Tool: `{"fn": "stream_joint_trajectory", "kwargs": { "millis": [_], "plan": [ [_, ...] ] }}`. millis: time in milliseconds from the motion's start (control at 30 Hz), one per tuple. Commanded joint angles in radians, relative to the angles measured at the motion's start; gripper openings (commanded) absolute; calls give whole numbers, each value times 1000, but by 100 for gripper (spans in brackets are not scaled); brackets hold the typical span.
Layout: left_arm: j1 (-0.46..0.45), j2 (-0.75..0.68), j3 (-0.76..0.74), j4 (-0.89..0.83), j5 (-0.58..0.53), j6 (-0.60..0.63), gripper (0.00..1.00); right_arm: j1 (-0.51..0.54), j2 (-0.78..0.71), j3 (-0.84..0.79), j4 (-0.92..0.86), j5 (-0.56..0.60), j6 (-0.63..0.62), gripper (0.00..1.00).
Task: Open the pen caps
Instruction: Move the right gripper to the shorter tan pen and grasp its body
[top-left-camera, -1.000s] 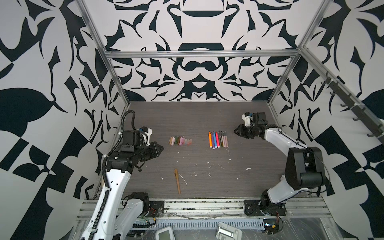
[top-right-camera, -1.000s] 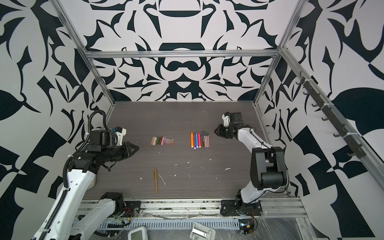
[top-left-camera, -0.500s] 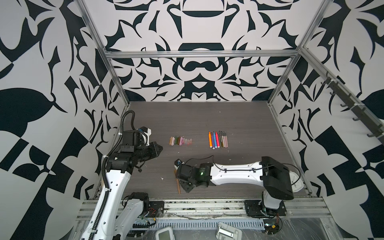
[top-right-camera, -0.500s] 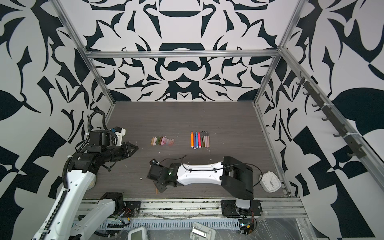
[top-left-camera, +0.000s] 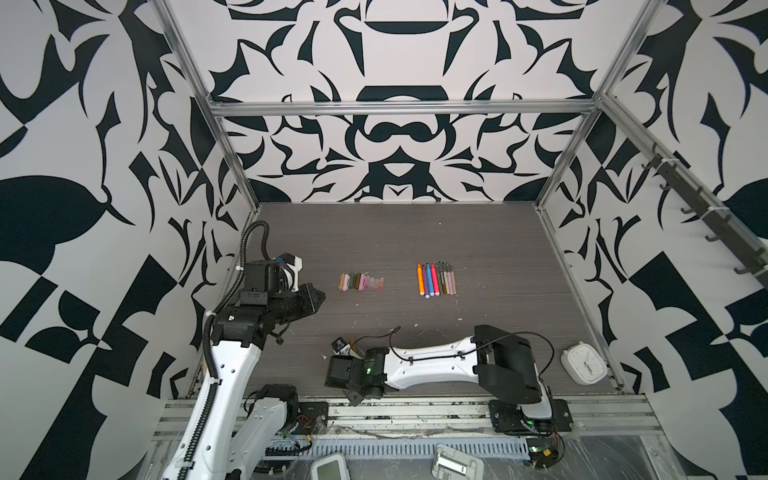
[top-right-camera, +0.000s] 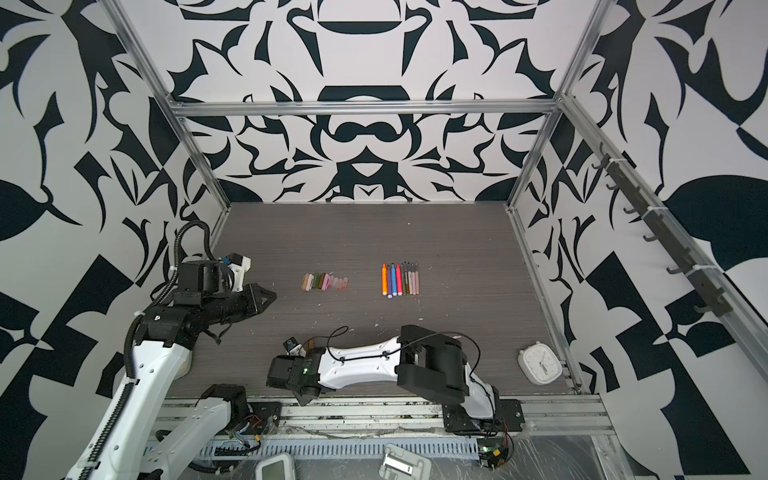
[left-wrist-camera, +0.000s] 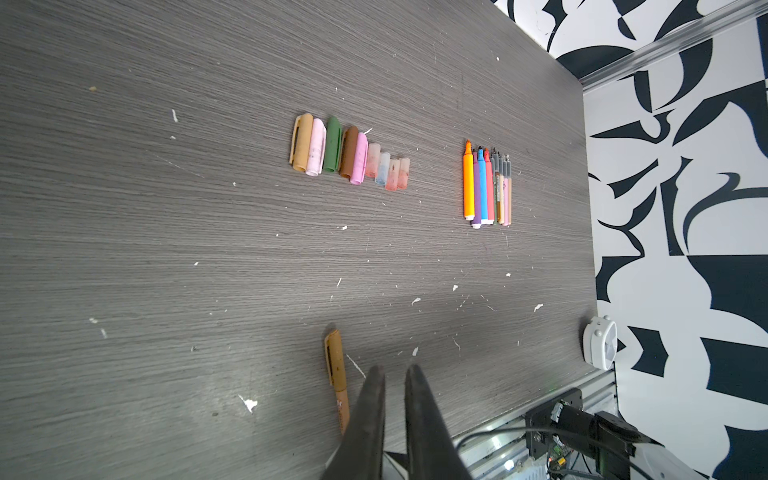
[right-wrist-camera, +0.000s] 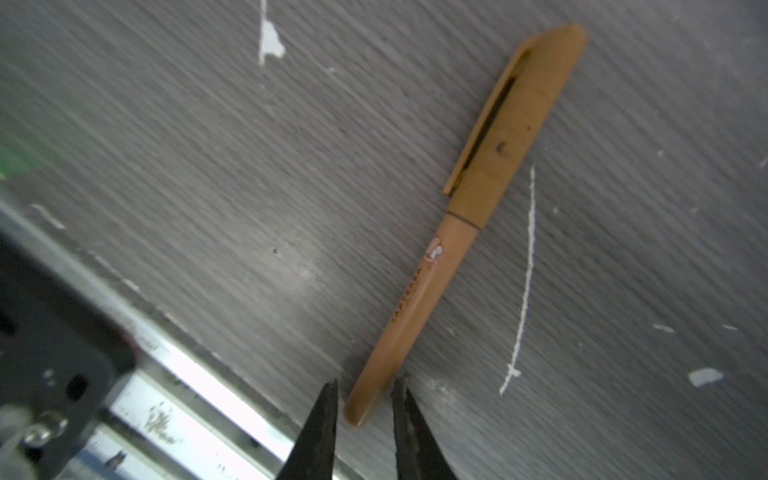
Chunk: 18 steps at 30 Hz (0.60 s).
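Jaws of the right gripper (right-wrist-camera: 365, 386) stand slightly parted astride the tail of the tan pen (right-wrist-camera: 419, 291), not yet pinching it. A second ago this arm was by the uncapped pens (left-wrist-camera: 486, 187), at 2 o'clock of the table's middle. It has swung to 7 o'clock, where this pen lies flat. Its cap (right-wrist-camera: 511, 124) is still on, so one pull probably remains. Barrel print is blurred, perhaps "CAPYBARA". Loose pen caps (left-wrist-camera: 349, 151) lie at 10 o'clock. The left gripper (left-wrist-camera: 395, 370), pressed together and empty, hangs at 9 o'clock.
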Motion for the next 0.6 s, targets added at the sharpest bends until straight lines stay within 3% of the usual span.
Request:
{"fn": "stream_joint_trajectory", "kwargs": {
  "millis": [0, 267, 567],
  "plan": [
    [-2, -8, -13, -11, 2, -3, 14, -15, -7, 28, -35, -7, 42, 24],
    [-2, -4, -14, -11, -1, -4, 14, -88, -102, -158, 79, -54, 116, 16],
    [-2, 6, -12, -12, -26, -10, 14, -184, -382, -391, 23, 66, 19, 12]
  ]
}}
